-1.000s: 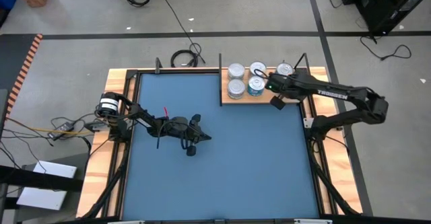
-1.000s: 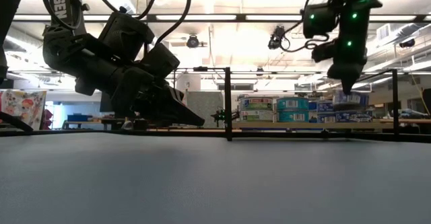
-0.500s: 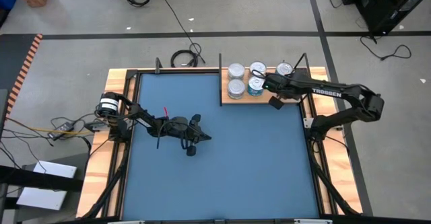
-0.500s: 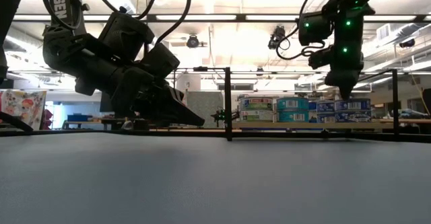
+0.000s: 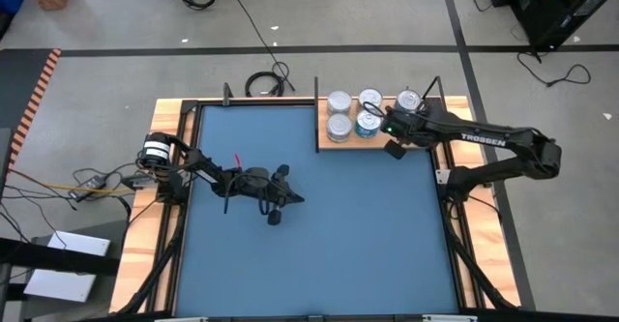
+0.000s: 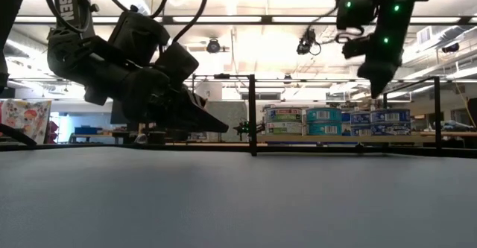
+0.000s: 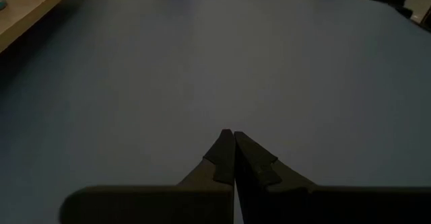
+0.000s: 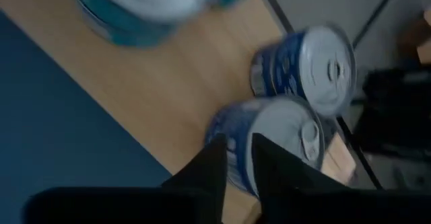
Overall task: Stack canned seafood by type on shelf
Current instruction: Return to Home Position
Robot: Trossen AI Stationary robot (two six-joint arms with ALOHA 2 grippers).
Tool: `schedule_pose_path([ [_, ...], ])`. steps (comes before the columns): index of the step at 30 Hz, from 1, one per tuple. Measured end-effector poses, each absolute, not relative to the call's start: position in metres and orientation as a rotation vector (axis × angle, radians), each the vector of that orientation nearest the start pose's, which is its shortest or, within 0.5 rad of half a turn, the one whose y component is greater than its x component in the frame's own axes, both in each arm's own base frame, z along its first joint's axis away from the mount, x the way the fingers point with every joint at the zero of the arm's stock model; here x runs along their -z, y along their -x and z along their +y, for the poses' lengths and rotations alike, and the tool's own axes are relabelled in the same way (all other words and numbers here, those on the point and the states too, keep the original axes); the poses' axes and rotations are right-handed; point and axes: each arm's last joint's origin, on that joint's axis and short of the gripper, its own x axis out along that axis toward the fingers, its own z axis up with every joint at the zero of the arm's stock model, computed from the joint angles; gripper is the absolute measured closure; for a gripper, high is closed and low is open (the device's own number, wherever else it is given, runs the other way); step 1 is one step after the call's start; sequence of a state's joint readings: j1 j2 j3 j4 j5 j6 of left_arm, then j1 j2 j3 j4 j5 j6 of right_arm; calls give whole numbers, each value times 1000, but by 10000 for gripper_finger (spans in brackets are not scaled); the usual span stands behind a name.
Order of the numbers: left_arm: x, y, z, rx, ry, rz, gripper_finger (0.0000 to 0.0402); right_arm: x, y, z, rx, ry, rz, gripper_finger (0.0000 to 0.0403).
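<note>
Empty, jaws slightly apart, right gripper hangs with blue tins just below; a low retreat could knock them; left gripper waits closed

We find the shelf at the table's far edge, right of the middle, with the mat in front of it and to its left. On it the tins stand in two rows, stacked two high. The right gripper hangs above a tin at the shelf's right front; the left gripper hangs over the mat's left half, well apart from the shelf
</note>
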State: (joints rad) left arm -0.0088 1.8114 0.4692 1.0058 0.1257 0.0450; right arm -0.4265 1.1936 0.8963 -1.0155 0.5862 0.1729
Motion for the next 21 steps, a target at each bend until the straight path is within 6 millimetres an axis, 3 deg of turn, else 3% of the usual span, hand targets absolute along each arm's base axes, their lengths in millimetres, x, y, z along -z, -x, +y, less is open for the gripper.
schedule_pose_path([
  [6,-105,-288,-6,143,-21,317,397,-263,-194,-77,878,69,1014,395],
  [12,-107,-288,-6,141,13,312,397,-275,-218,-60,741,150,793,393],
  [21,-138,-285,1,118,21,216,397,-259,-238,-34,468,205,550,399],
])
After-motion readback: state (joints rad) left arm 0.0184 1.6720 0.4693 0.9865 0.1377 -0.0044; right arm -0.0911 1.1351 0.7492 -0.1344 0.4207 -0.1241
